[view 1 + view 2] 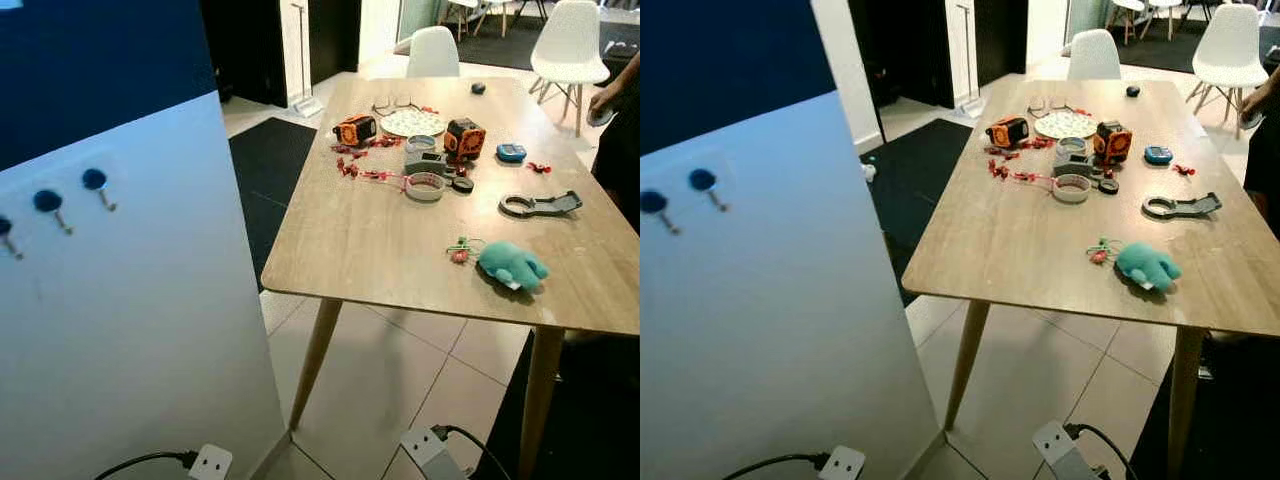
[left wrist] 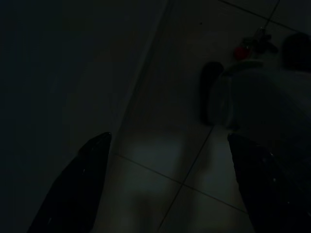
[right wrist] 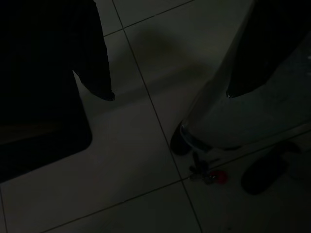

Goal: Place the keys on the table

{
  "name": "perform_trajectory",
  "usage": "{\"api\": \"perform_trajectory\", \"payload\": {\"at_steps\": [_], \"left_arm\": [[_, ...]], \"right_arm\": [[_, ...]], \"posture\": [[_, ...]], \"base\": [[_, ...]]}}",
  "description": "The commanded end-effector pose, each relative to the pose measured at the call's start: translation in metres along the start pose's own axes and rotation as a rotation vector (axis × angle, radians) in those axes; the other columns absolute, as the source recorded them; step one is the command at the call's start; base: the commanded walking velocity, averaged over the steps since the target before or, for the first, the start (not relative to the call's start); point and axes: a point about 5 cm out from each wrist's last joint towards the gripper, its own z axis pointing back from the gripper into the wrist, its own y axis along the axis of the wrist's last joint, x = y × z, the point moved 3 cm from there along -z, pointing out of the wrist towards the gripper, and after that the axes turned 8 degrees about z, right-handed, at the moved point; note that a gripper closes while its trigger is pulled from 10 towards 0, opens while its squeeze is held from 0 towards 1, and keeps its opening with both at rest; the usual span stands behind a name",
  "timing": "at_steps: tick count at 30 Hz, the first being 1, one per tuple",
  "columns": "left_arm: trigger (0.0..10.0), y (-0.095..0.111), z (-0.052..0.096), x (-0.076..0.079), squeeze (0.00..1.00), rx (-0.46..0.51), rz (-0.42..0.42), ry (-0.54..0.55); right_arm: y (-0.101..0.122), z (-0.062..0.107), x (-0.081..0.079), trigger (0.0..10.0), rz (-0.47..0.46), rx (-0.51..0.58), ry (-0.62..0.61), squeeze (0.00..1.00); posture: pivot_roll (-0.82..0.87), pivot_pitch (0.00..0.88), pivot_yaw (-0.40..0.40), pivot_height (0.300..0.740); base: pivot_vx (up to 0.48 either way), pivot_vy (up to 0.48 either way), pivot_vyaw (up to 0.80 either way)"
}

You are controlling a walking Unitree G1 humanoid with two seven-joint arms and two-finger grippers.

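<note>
Left pincer (image 2: 165, 155): hangs over the tiled floor (image 2: 160, 189), fingers wide apart, holding nothing.
Right pincer (image 3: 167, 94): fingers wide apart above the floor, holding nothing.
Keys (image 3: 206, 175): on the floor with a red tag, below and just beyond the right pincer, beside a dark robot foot (image 3: 182, 141).
Tabletop (image 1: 370, 240): carries a teal plush toy (image 1: 511, 265), tape roll (image 1: 425, 186), orange-black devices (image 1: 356, 129), white plate (image 1: 412, 122).
Around: white panel (image 1: 120, 330) with blue-headed hooks (image 1: 94, 180); white chairs (image 1: 570, 45).

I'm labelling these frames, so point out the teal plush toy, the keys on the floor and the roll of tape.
teal plush toy (image 1: 511, 265), left eye view, body middle
keys (image 3: 208, 176), right wrist view, red tag
roll of tape (image 1: 425, 186), left eye view, front rim
</note>
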Motion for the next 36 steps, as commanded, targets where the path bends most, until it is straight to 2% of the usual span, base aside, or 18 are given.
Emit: {"api": "perform_trajectory", "payload": {"at_steps": [1,19,36], "left_arm": [[10.0,-0.0139,0.0023,-0.0058,0.0,-0.048,-0.011,0.011],[10.0,-0.013,0.0019,-0.0044,0.0,-0.05,-0.019,0.007],[10.0,-0.0138,0.0032,-0.0104,0.0,-0.052,-0.023,0.011]], "right_arm": [[0.0015,-0.0009,-0.0071,10.0,-0.013,-0.001,0.024,0.0],[0.0024,-0.0008,-0.007,10.0,-0.01,0.003,0.03,0.0],[0.0042,-0.0009,-0.0074,10.0,-0.018,0.015,0.033,0.0]], "posture": [[-0.04,0.003,0.021,0.74],[-0.04,0.002,0.018,0.74],[-0.04,0.0,0.026,0.74]], "base": [[-0.379,0.0,0.0],[-0.382,0.0,0.0],[-0.383,0.0,0.0]]}}
